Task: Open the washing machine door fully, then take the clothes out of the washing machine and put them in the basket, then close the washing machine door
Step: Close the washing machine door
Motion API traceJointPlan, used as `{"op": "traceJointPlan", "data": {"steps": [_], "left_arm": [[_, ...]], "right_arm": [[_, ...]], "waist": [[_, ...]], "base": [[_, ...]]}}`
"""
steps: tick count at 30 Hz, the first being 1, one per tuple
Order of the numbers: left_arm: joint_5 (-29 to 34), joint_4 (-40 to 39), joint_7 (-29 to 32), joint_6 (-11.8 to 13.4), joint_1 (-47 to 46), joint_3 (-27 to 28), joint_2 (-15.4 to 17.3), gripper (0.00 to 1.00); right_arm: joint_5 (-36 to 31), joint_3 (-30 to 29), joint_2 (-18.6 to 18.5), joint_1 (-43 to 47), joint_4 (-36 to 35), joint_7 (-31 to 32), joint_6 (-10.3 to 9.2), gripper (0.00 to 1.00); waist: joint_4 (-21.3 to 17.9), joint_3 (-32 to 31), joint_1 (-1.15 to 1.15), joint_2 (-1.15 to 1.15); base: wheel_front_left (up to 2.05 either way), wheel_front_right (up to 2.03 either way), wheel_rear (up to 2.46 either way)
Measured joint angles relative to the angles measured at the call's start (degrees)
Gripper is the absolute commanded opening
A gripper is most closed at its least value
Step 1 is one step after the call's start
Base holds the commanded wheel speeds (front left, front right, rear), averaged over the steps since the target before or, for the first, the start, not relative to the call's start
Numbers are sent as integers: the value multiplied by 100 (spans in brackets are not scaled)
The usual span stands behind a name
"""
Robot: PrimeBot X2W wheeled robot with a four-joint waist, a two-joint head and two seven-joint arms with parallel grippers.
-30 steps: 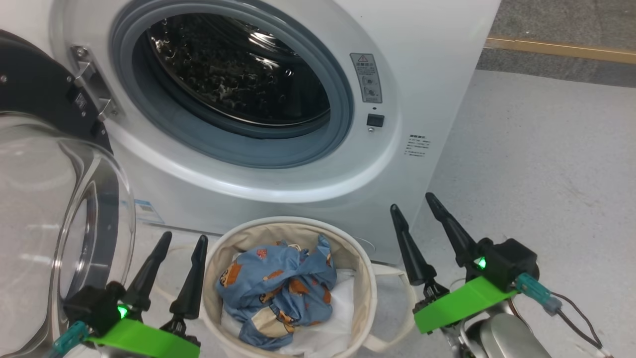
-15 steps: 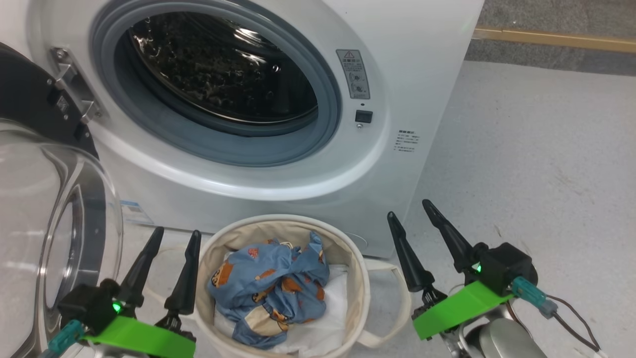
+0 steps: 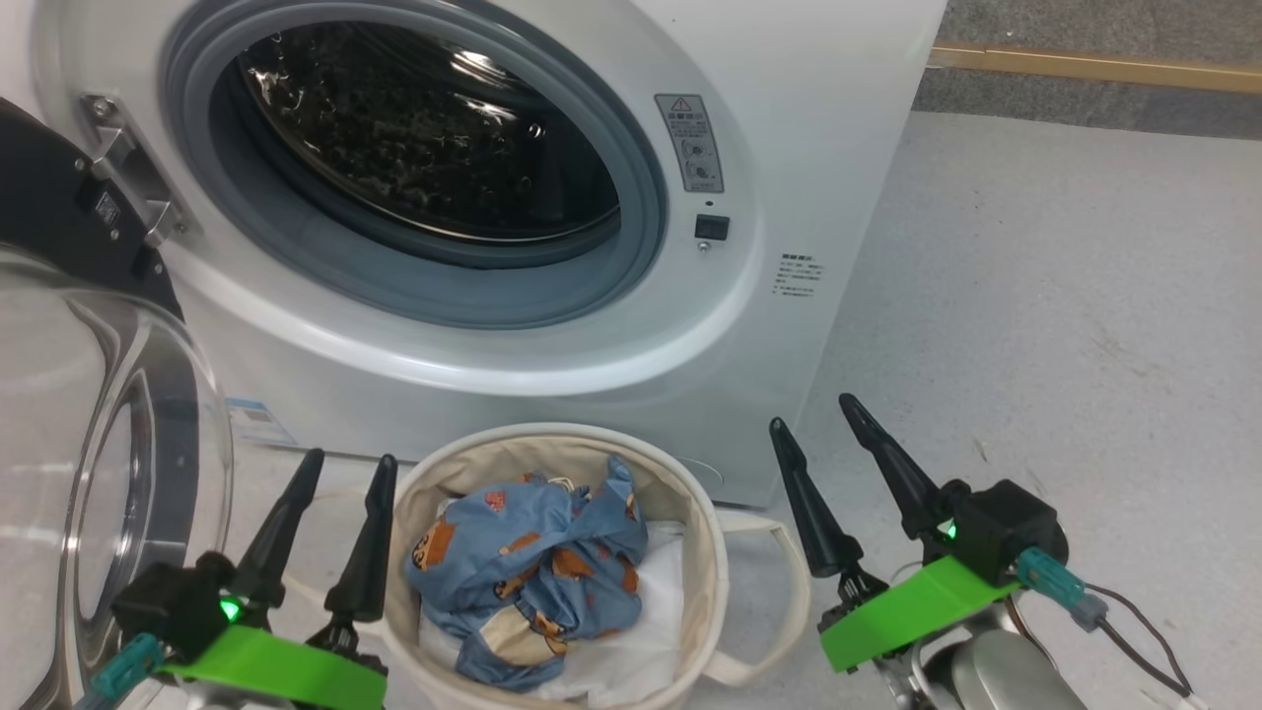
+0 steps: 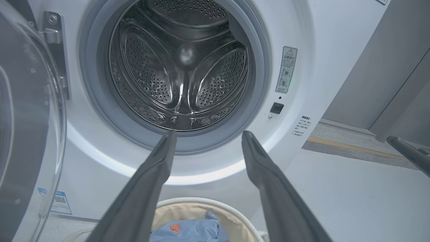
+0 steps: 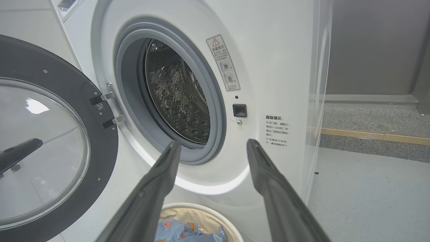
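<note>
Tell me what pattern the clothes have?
Orange bears on the crumpled soft blue fabric clothes; head view.

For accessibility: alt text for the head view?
Crumpled blue bear-print garment lies in a round cream canvas basket before a white front-loading washing machine, its black-rimmed glass door open at left. Left gripper and right gripper flank the basket, open.

On the front of the washing machine (image 5: pixel 285 50), a grey label (image 5: pixel 223 63) bears a red warning triangle and the heading 温馨提示, a printed block (image 5: pixel 276 131) beside it repeats that heading over lines too small to read, and the blue sticker (image 4: pixel 62 203) low down is illegible.
</note>
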Motion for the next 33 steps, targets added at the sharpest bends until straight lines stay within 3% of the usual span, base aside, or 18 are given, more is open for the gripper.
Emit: {"op": "traceJointPlan", "data": {"steps": [21, 33], "left_arm": [[103, 35, 0, -49, -59, 141, -103, 100], [203, 59, 0, -49, -38, 196, -182, 100]], "right_arm": [[0, -10, 11, -6, 14, -37, 0, 100], [1, 15, 11, -3, 29, -45, 0, 100]], "waist": [[91, 8, 0, 0], [127, -31, 0, 0]], "base": [[-175, 184, -8], [-58, 58, 0]]}}
